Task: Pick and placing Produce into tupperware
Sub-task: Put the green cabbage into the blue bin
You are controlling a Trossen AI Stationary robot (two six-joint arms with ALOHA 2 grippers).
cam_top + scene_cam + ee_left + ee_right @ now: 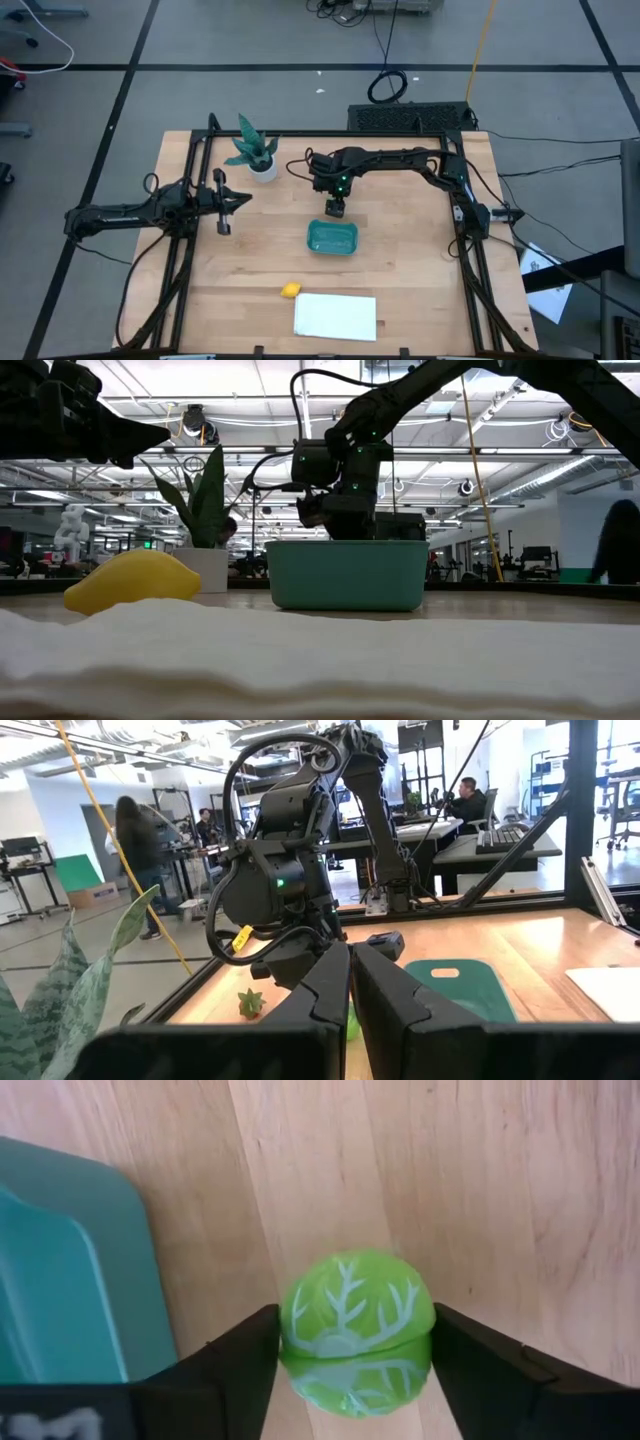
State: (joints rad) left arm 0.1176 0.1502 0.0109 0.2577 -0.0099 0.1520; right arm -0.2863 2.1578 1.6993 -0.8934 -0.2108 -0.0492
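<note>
While the right arm reaches in from the table's right edge with its wrist bent down, the right gripper (337, 208) hangs just behind the teal container (332, 238) and grips the green ball (356, 1330), one dark finger (235, 1363) pressed on each side (white vein pattern shows on the ball). In the wrist view the ball is over bare wood, just beside the container's rim, not inside it. The left arm is held stretched out well above the table's left side; the left gripper (236, 200) points toward the middle, its fingers (320, 995) nearly together, holding nothing. The lemon (290, 290) lies near the front edge, touching or almost touching the corner of the white sheet (336, 315), well apart from the container. A small green star-shaped piece (250, 1003) lies on the wood by the table's frame. The potted plant (255, 150) stands at the back left.
</note>
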